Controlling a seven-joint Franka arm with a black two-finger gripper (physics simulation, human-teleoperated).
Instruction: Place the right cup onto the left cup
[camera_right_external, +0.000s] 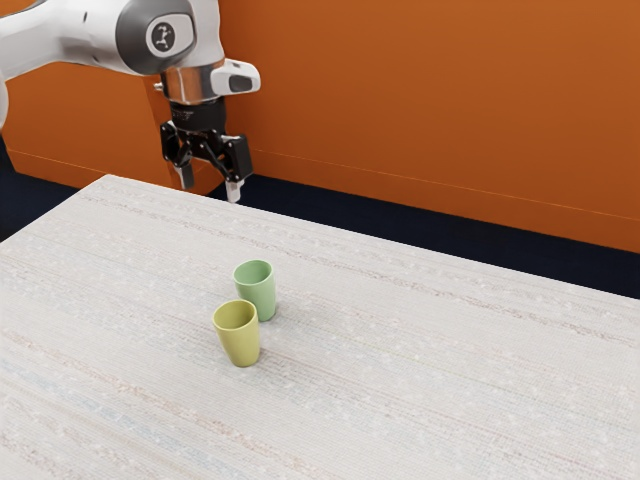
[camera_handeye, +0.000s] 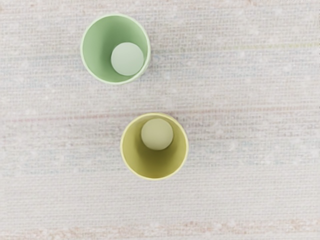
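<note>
My tool (camera_right_external: 211, 190) hangs empty, fingers spread; below it, the green cup (camera_handeye: 95, 50) and yellow cup (camera_handeye: 155, 167) stand apart, upright, on the table (camera_right_external: 450, 380).

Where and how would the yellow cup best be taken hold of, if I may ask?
I'd pinch the yellow cup by its rim, on the side away from the green cup, coming straight down from above. It stands upright, with a wide, empty mouth and thin wall, so one finger of the open pincer should fit inside and one outside.
</note>
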